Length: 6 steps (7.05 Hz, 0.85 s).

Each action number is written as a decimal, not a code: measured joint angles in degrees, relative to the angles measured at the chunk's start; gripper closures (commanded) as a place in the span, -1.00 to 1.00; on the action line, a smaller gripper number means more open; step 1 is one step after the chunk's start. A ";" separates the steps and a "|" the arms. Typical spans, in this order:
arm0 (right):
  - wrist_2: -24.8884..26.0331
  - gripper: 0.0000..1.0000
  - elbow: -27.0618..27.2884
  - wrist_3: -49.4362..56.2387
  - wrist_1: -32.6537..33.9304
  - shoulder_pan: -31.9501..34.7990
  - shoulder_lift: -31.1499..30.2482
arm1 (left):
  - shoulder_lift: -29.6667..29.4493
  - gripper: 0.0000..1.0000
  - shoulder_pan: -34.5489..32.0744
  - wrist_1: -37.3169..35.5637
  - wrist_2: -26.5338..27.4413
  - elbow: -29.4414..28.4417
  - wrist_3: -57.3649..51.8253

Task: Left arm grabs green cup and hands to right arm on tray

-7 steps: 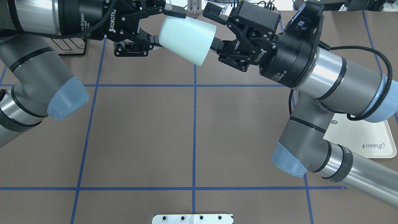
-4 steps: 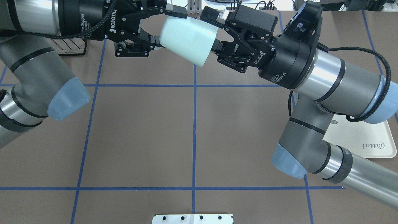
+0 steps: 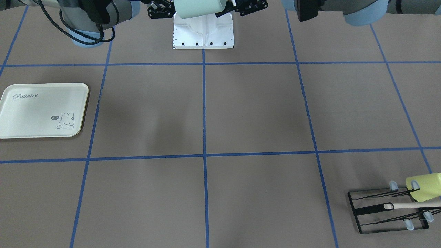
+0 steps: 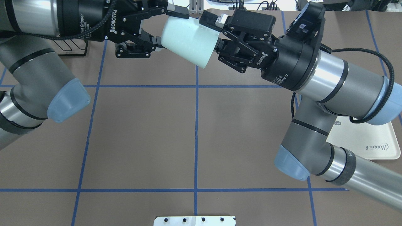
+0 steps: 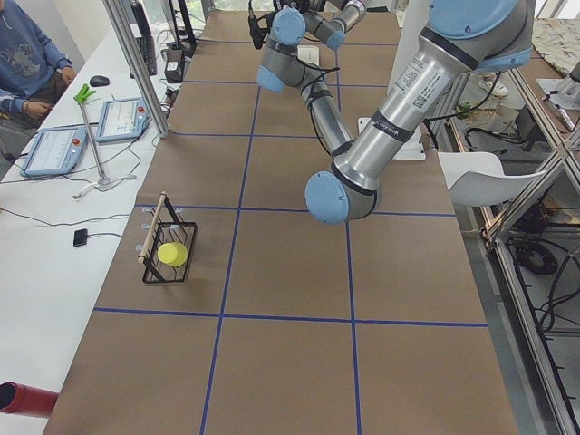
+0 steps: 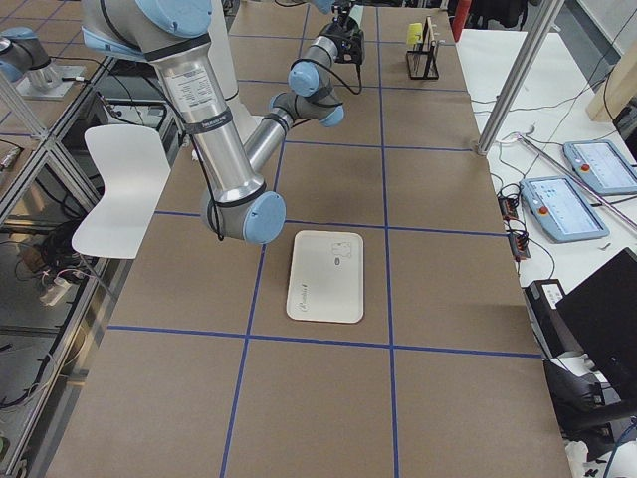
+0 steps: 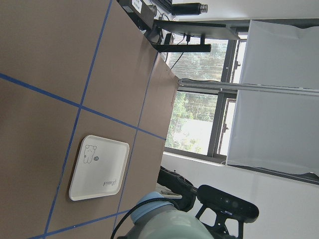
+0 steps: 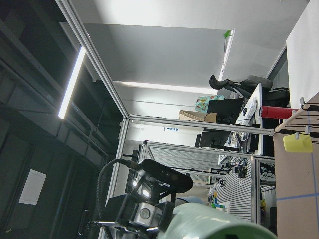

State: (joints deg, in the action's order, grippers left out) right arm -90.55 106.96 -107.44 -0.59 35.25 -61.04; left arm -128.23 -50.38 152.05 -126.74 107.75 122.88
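Overhead exterior shows us the change: the right tool (image 4: 213, 33), spread wide beside the cup (image 4: 188, 40) a second ago, has narrowed onto its wide end at upper centre, seemingly touching. The left tool (image 4: 166, 27) still clamps the narrow end. We judge the handover nearly made, release due next. Exterior front-facing: the tray (image 3: 41, 110) lies on the counter (image 3: 241, 113) at mid-left, well apart from the cup.

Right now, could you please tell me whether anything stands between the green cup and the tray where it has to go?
Nothing visible does. The left end effector holds the green cup in the air, the right end effector at its rim; the tray lies bare, and only taped table lies between.
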 measured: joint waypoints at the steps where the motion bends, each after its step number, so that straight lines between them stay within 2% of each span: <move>1: -0.01 1.00 0.02 0.04 -0.01 0.01 0.01 | 0.03 -0.82 0.02 -0.03 0.00 -0.10 -0.09; 2: -0.05 1.00 0.04 0.09 0.03 0.02 0.00 | -0.05 -1.00 0.02 -0.02 0.06 -0.18 -0.24; 6: -0.14 1.00 0.07 -0.13 -0.06 0.12 -0.35 | -1.14 -1.00 -0.30 0.05 0.20 -0.41 -6.49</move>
State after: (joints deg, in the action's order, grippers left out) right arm -90.69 107.03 -107.56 -0.65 35.37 -61.38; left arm -129.38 -50.68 152.10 -126.54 107.34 116.39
